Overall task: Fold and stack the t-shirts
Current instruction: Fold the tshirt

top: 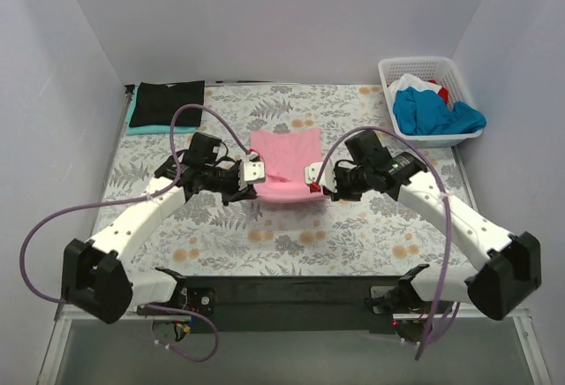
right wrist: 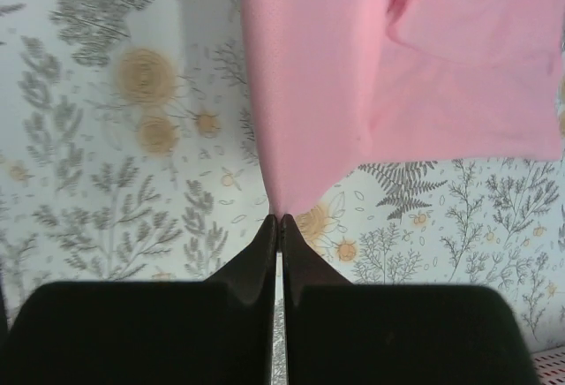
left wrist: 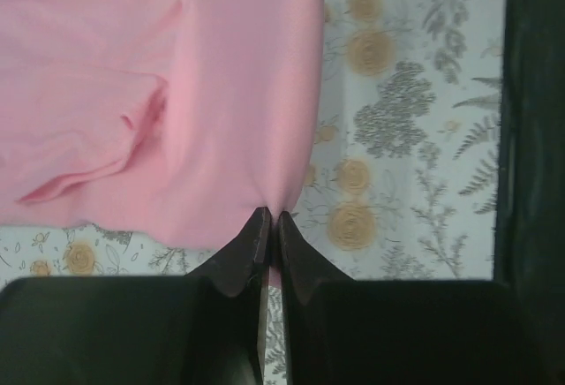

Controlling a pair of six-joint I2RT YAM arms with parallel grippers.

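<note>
The pink t-shirt [top: 284,166] hangs partly folded between my two grippers above the middle of the floral tablecloth. My left gripper [top: 253,173] is shut on its left corner; the left wrist view shows the cloth [left wrist: 221,111] pinched at the fingertips [left wrist: 256,230]. My right gripper [top: 314,176] is shut on its right corner; the right wrist view shows the cloth [right wrist: 327,94] pinched at the fingertips [right wrist: 291,230]. A folded black t-shirt [top: 169,104] lies on a teal one [top: 132,120] at the far left. Blue [top: 433,113], white and red t-shirts lie in the basket.
A white lattice basket [top: 399,67] stands at the far right corner. The floral tablecloth [top: 265,235] covers the table. White walls close in the left, back and right sides. A black rail [top: 282,292] runs along the near edge.
</note>
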